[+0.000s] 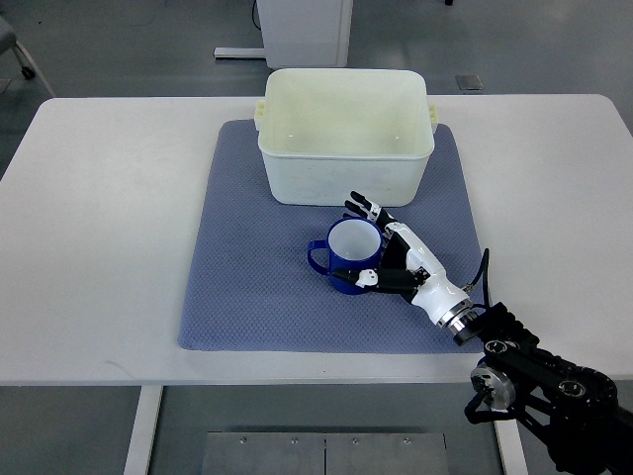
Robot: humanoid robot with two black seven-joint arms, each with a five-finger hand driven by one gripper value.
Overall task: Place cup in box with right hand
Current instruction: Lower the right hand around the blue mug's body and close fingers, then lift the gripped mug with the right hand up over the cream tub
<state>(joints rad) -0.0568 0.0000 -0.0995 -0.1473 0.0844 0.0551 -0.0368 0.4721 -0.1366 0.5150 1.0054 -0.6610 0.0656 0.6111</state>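
Centrally on the white tabletop (99,247) lies a blue-grey mat (247,267), reaching from just short of the near edge to just short of the far edge. A cream plastic box (346,134), open at the top with small handles at its two short sides, stands on the far part of the mat, its far wall reaching beyond the mat's far edge. Nearer the front edge, and just in front of the box, a blue cup (346,259) with a white interior stands upright on the mat, its handle pointing towards the left edge of the tabletop. The right hand (391,252), white with black fingers, enters from the near right corner, its black arm (549,386) crossing the tabletop's front edge. Its fingers (362,208) are spread open beyond the cup's far right side while the thumb (368,279) lies along the near side, so that the hand is open around the cup, not yet gripping it. The cup's base appears to rest on the mat. Beyond the far edge, a white cabinet base (297,30) stands on the grey floor.
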